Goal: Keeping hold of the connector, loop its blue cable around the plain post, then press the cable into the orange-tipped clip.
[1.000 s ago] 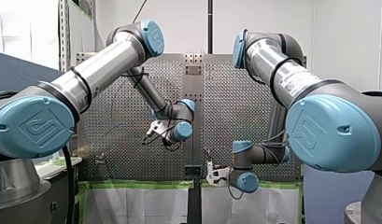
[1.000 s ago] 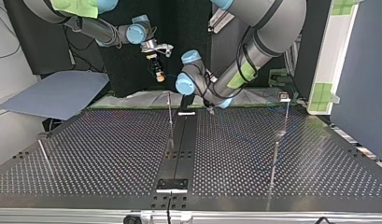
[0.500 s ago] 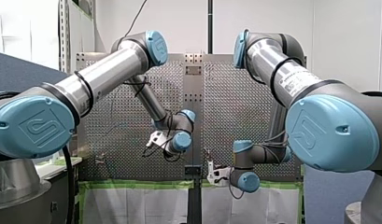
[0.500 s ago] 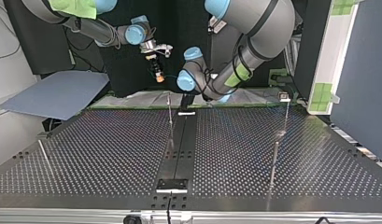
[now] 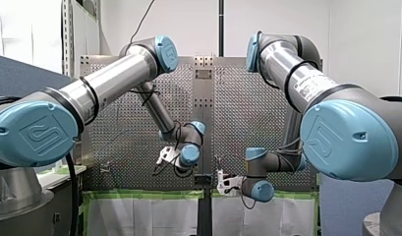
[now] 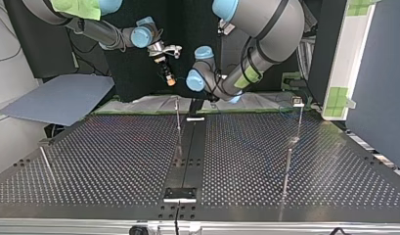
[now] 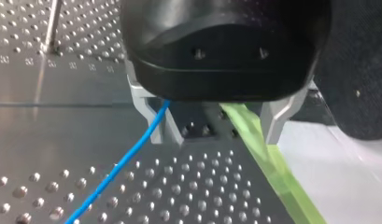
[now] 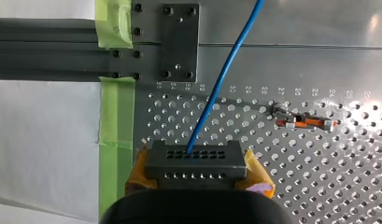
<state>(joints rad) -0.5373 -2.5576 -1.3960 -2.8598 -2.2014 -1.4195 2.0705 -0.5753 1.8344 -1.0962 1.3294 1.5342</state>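
While hovering over the perforated table (image 8: 347,154), clamps the connector (image 8: 196,161) between the yellow pads (image 8: 141,170) of my right gripper (image 8: 198,179), with its blue cable (image 8: 221,79) leading ahead, apart from the orange-tipped clip (image 8: 303,122) lying beside. Holds nothing in my left gripper (image 7: 214,135): metal fingers (image 7: 275,119) spread wide, cable passing just beside one.
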